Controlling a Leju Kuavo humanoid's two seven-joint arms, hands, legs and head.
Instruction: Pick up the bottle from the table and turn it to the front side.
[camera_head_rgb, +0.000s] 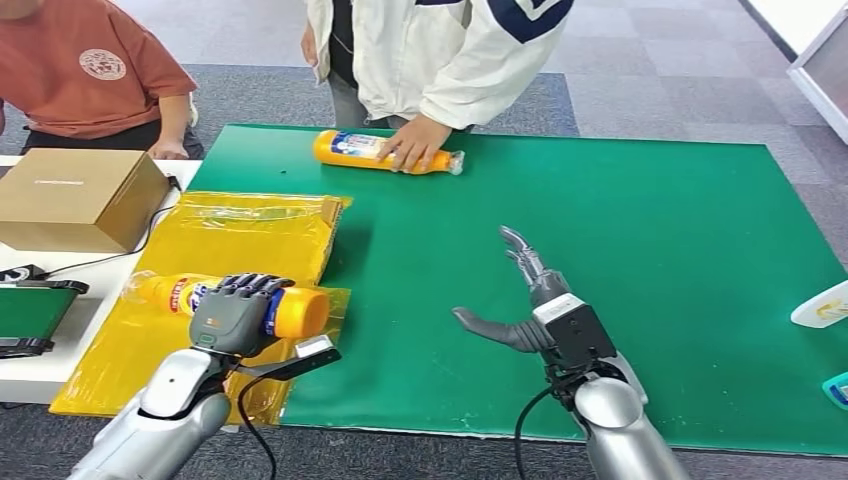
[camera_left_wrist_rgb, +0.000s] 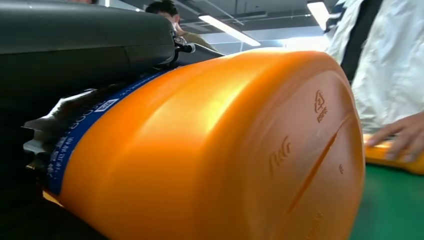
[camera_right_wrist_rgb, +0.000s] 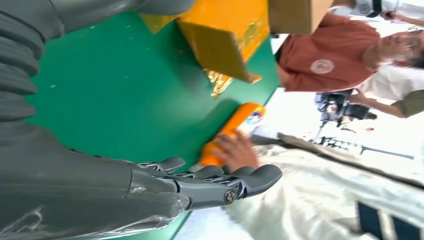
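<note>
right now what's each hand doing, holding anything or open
Left hand: holding the orange bottle lying over the yellow sheet.
Right hand: open, holding nothing, above the green mat.

Both arms are showing smooth silver shells. Left hand (camera_head_rgb: 238, 312): dark grey back plate, darker segmented fingers, black cable looping off the wrist. Right hand (camera_head_rgb: 520, 300): grey thumb, slimmer dark fingers, a black boxy module with a pale label at the wrist, possibly the camera housing. Ribbed grey cover is showing in the right wrist view.
</note>
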